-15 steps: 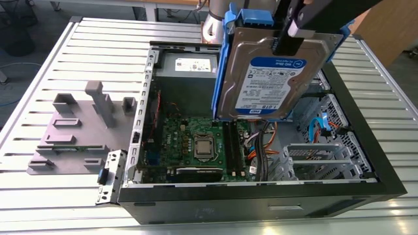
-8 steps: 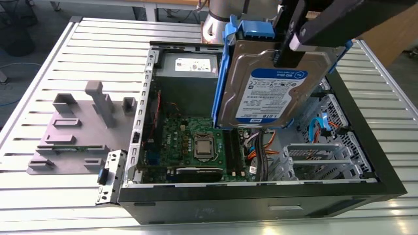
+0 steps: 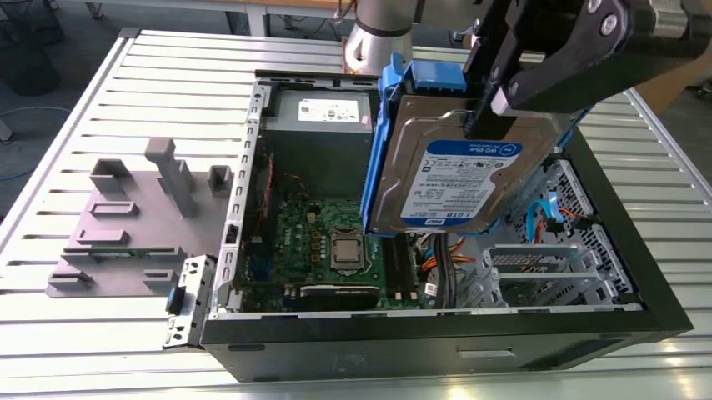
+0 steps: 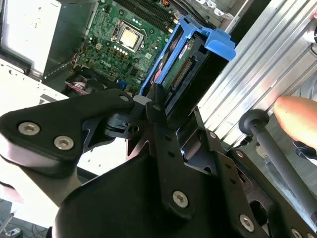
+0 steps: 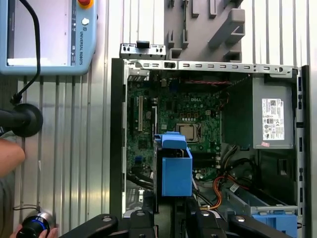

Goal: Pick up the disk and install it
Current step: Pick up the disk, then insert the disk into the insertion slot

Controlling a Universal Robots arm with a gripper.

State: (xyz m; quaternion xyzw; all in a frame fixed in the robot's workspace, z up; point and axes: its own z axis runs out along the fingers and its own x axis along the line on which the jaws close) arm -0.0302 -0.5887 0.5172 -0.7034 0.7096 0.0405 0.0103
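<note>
The pick-up is done, as far as the frames show, and the work stands at the carry-and-install step. In the exterior view the gripper comes in from the upper right of the frame, its jaws clenched on the disk. One black finger lies across the labelled face, near its upper edge. The disk hangs upright in its blue carrier, label toward the camera, over the middle of the open computer case and clear of everything inside. The second wrist view shows the gripper straddling the edge of the disk, with the motherboard beneath it.

The grey slotted stand sits on the desk at the exterior view's left, close beside the case. The metal drive cage lies toward the lower right of the case in that view. In the first wrist view a blue bracket sits in that part of the case, beside the orange cables.

I judge that seating calls for turning the disk from upright to match its bay. It must also stay off the cables and the board, and its carrier rails need lining up squarely. A person's hand rests near the desk's edge.
</note>
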